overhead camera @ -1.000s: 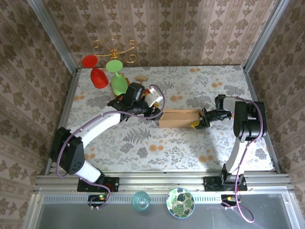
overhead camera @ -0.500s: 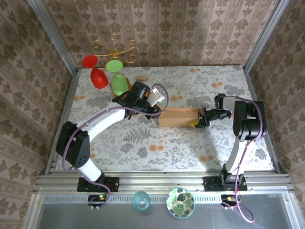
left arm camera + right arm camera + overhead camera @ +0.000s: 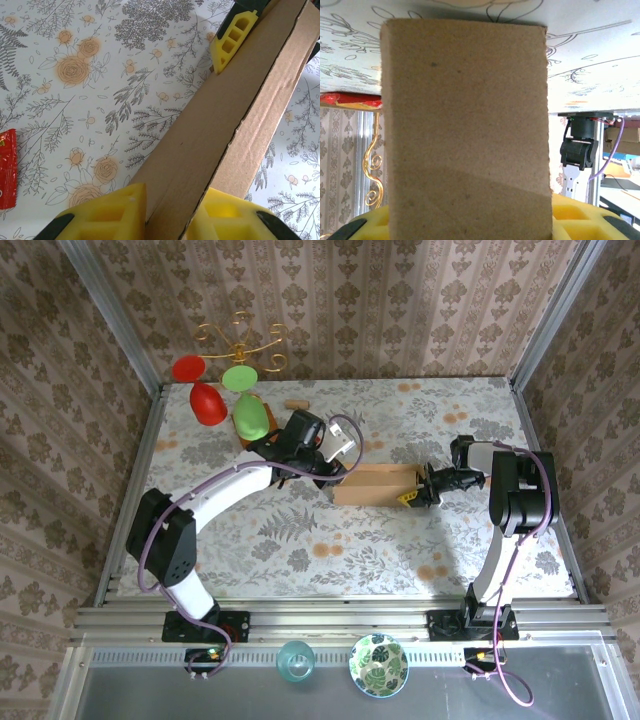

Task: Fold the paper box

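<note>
The paper box (image 3: pixel 378 484) is a long brown cardboard shape lying in the middle of the floral table. My left gripper (image 3: pixel 335 474) is shut on its left end. In the left wrist view the yellow fingers (image 3: pixel 107 212) press both sides of the cardboard wall (image 3: pixel 220 115), with the gripper (image 3: pixel 167 220) closed around it. My right gripper (image 3: pixel 425 491) holds the right end. In the right wrist view the cardboard (image 3: pixel 467 125) stands between that gripper's yellow fingers (image 3: pixel 575 212), and the gripper (image 3: pixel 470 225) is shut on it. The right gripper's yellow fingertip (image 3: pixel 231 40) shows at the box's far end.
A red glass (image 3: pixel 208 403) and a green glass (image 3: pixel 250 416) lie at the back left by a gold stand (image 3: pixel 240 340). A small red packet (image 3: pixel 6 167) lies near the box's left end. A patterned bowl (image 3: pixel 378 664) and a teal glass (image 3: pixel 295 660) sit below the table's front rail.
My left arm has shifted right toward the box, and its jaws have closed on the box's left end. The right gripper and the box have stayed put.
</note>
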`<action>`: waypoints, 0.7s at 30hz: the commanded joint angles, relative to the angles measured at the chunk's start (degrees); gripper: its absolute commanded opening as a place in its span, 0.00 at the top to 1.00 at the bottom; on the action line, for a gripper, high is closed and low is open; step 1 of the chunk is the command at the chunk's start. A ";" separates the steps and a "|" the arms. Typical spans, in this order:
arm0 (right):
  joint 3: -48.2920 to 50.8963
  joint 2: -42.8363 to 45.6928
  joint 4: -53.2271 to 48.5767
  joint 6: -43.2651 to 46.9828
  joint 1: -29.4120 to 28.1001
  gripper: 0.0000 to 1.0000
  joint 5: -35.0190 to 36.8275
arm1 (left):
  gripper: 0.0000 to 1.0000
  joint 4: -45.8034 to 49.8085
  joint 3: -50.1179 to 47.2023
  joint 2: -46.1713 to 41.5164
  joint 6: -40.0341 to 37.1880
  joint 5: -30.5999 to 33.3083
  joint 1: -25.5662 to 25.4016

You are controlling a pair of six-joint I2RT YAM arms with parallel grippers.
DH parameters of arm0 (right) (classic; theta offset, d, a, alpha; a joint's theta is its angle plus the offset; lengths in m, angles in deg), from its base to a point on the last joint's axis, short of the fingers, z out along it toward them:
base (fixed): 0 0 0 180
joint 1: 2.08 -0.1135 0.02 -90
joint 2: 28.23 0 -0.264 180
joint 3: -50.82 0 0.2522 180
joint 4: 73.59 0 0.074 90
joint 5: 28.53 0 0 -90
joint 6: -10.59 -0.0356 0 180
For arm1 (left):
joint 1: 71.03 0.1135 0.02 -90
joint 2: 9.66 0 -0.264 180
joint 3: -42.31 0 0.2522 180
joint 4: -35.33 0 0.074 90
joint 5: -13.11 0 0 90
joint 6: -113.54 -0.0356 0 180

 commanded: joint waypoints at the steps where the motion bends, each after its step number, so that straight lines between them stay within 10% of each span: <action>1: 0.19 -1.96 3.54 -1.63 0.78 0.64 5.68 | 0.73 2.34 -0.10 -0.43 1.64 1.61 -0.39; 21: -0.15 -1.47 5.44 -3.89 0.96 0.61 6.57 | 0.85 1.83 -2.23 -1.59 5.09 6.40 -0.84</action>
